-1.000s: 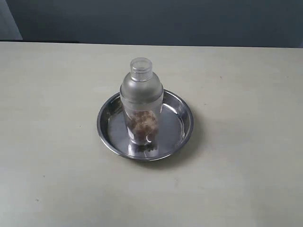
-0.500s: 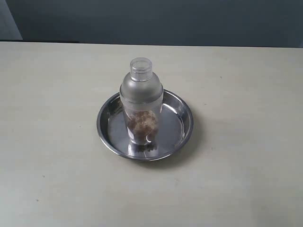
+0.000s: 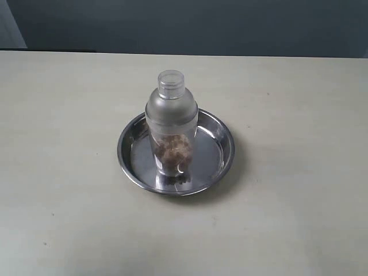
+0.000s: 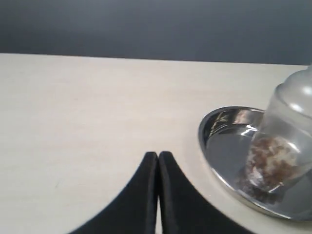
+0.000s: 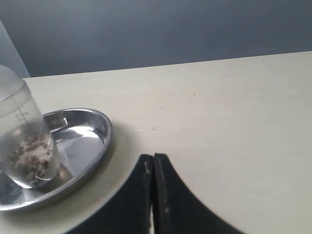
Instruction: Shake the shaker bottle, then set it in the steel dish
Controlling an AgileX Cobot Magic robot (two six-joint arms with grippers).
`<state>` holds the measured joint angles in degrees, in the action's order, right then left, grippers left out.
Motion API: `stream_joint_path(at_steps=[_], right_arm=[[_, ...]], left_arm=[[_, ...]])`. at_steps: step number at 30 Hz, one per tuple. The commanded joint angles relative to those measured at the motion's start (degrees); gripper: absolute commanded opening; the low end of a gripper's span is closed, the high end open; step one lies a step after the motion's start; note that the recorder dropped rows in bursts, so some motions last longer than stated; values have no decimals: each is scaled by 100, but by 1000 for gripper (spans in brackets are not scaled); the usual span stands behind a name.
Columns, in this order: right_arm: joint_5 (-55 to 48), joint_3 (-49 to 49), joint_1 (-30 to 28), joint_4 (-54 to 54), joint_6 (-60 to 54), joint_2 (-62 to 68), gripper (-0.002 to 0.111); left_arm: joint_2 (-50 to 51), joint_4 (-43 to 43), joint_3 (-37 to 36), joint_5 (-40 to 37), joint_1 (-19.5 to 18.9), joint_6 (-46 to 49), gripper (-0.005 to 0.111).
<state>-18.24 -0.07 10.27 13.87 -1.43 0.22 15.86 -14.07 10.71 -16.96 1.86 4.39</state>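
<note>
Shaker bottle (image 3: 171,129) stood upright in steel dish (image 3: 229,150), mid-surface (image 3: 69,115). Left claw (image 4: 158,155) fingers together, holding nothing, near the dish, apart from it. Right claw (image 5: 153,157) likewise.

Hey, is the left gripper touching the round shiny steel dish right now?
Apart. In the left wrist view, bare beige table separates the closed black left gripper from the rim of the round shiny steel dish.

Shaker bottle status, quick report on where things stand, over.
Left end effector shut, empty; right end effector shut, empty. Shaker bottle upright in steel dish, neither end effector touching it. No obstruction seen.
</note>
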Motion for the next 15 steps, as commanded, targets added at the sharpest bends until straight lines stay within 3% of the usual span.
stream_joint_path(at_steps=[1,7,15], right_arm=[[57,7,10,-29,-6,-22,-1],[57,7,10,-29,-6,-22,-1],[57,7,10,-29,-6,-22,-1]], left_arm=[[-195,955,-215,151,-20,-818,0],[-789,970,-870,554,-20,-847,0],[-1306,1264,-1071,461,-20,-1098,0]])
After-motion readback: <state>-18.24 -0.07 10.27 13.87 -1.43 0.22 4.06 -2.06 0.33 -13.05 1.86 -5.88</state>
